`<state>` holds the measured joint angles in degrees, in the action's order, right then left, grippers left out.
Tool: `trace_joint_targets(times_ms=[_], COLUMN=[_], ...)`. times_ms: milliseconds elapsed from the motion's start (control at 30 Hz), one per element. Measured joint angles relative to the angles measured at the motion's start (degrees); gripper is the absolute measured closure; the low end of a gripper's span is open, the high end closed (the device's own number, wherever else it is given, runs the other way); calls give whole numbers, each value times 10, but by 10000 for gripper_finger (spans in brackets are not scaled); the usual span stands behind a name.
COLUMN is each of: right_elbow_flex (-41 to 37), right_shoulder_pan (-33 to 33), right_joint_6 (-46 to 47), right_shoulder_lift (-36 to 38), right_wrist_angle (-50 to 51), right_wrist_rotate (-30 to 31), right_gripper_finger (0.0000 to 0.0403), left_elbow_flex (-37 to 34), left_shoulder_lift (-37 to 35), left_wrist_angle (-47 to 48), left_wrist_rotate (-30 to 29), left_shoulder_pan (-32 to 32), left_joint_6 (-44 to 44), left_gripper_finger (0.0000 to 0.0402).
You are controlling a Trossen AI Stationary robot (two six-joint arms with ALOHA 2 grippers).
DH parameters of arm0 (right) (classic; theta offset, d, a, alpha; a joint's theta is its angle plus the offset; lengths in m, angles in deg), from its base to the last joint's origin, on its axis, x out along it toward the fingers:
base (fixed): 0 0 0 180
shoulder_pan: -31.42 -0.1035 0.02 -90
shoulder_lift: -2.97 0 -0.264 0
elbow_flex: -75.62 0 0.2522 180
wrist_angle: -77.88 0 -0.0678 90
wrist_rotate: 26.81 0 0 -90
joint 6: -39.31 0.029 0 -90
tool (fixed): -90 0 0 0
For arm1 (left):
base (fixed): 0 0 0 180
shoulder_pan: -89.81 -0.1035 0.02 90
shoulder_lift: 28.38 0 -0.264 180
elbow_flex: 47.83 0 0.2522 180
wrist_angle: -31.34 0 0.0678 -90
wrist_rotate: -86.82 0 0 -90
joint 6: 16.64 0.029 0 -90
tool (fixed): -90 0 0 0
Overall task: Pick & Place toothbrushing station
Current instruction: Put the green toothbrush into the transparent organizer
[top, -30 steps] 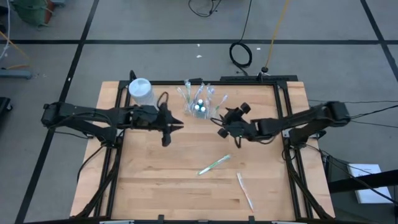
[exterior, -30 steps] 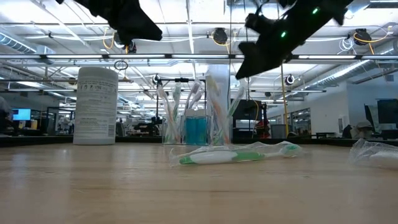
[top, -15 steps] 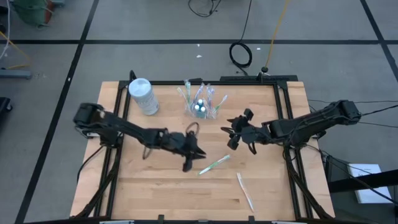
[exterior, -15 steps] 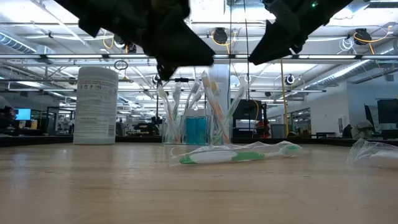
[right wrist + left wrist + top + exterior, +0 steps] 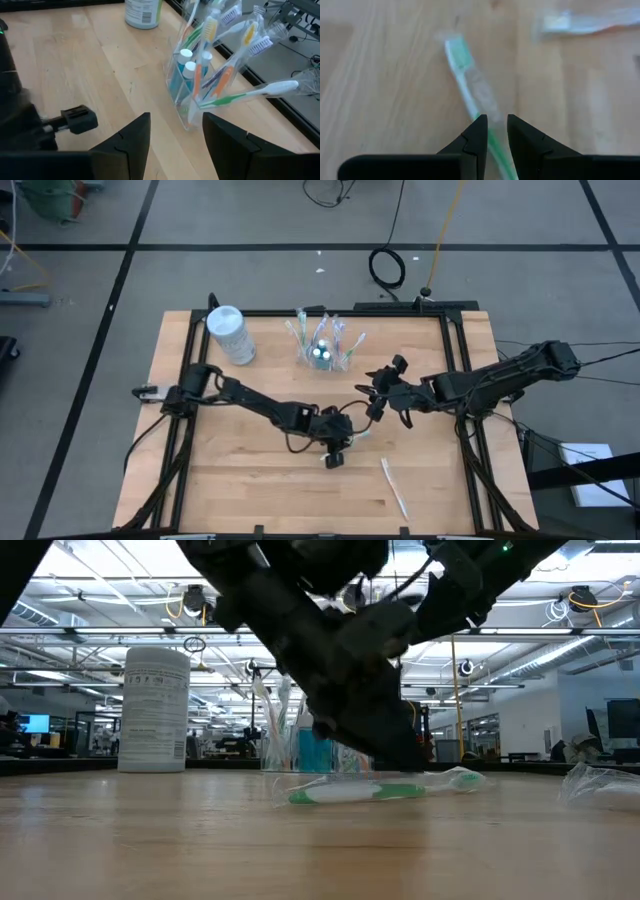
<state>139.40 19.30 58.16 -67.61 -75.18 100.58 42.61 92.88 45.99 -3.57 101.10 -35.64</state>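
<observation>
My left pincer (image 5: 494,131), fingers narrowly parted, straddles the green toothbrush (image 5: 470,85); I'd settle lower, centre on the handle, then squeeze.

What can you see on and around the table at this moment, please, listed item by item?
Table: one, light wood, dark frame.
Cup: one, clear, at the table's far middle, holding wrapped toothbrushes and blue toothpaste tubes; count unclear.
Container: one, white cylinder, far left, left of the cup.
Green toothbrush: one, wrapped, lying mid-table under the left gripper.
White toothbrush: one, wrapped, lying near the front right.
Cable: one, black coil, on the floor behind the table.
Left gripper: down over the green toothbrush, fingers astride its handle with a narrow gap.
Right gripper: right of the cup, above the table, fingers open.
</observation>
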Motion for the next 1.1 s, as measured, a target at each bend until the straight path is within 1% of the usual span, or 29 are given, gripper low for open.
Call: trace_joint_targets(times_ms=[133,300,367,567,633,767,833,900,967,1033,1100], right_elbow_flex=[0,0,0,0,0,0,0,0,0,0,1], right_shoulder_pan=[0,0,0,0,0,0,0,0,0,0,0], right_joint_6=[0,0,0,0,0,0,0,0,0,0,0], right_shoulder_lift=[0,0,0,0,0,0,0,0,0,0,0], right_wrist_angle=[3,4,4,4,4,4,4,5,5,5,6], right_wrist_rotate=[0,0,0,0,0,0,0,0,0,0,0], right_gripper_finger=[232,232,232,232,232,232,232,232,232,232,232], left_elbow_flex=[5,-2,-2,2,1,1,0,-2,-5,-8,-9], left_shoulder_lift=[15,13,12,9,9,5,-4,-22,-51,-85,-130], left_wrist_angle=[4,19,40,144,166,187,204,231,271,322,356], left_wrist_rotate=[-1,3,5,3,3,15,25,31,28,15,-18], left_shoulder_pan=[-1,-1,-1,-1,-1,0,0,-1,-2,-5,-7], left_joint_6=[-21,-10,-5,25,32,50,55,79,87,93,102], left_gripper_finger=[325,325,325,327,340,386,389,383,383,395,399])
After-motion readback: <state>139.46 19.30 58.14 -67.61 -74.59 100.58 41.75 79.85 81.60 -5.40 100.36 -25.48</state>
